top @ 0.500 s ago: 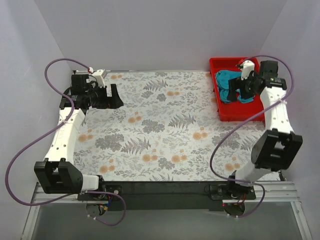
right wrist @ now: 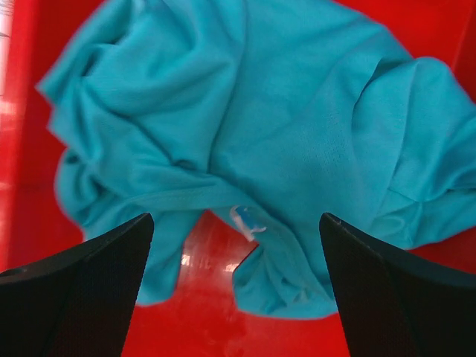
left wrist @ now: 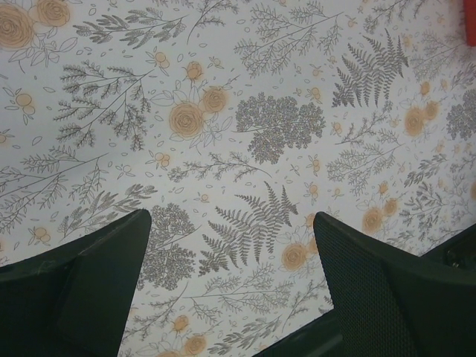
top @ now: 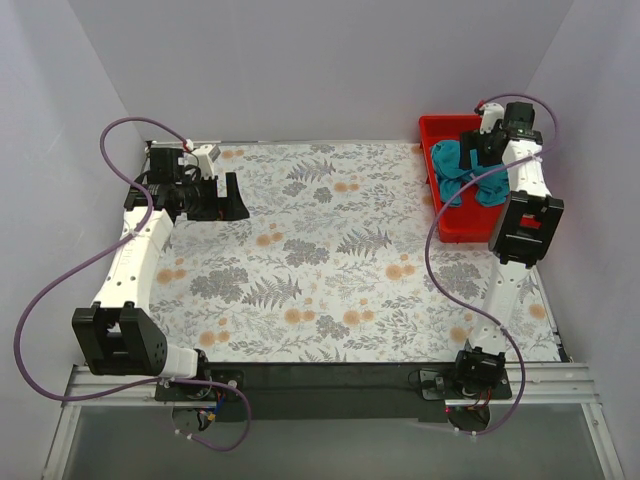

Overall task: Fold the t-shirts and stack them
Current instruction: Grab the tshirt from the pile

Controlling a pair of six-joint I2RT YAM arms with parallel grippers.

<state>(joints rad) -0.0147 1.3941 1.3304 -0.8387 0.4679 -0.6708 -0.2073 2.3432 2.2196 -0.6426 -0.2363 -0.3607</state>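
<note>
A teal-blue t-shirt [top: 447,160] lies crumpled in the red tray [top: 455,232] at the back right. My right gripper [top: 474,158] hangs open just above it. In the right wrist view the t-shirt [right wrist: 245,111] fills most of the frame, with bare red tray floor [right wrist: 216,327] below it. The right gripper [right wrist: 234,286] has its jaws spread wide, with nothing between them. My left gripper [top: 232,200] is open and empty over the floral tablecloth at the back left, far from the t-shirt. The left wrist view shows the left gripper [left wrist: 230,286] over only cloth pattern.
The floral tablecloth [top: 320,250] covers the table. Grey walls stand close on the left, back and right. The tray sits against the right wall. A sliver of the red tray [left wrist: 470,22] shows at the top right corner of the left wrist view.
My right arm has stretched upright and its gripper has moved toward the back of the tray, over the t-shirt. The left arm has shifted slightly. The t-shirt lies as before.
</note>
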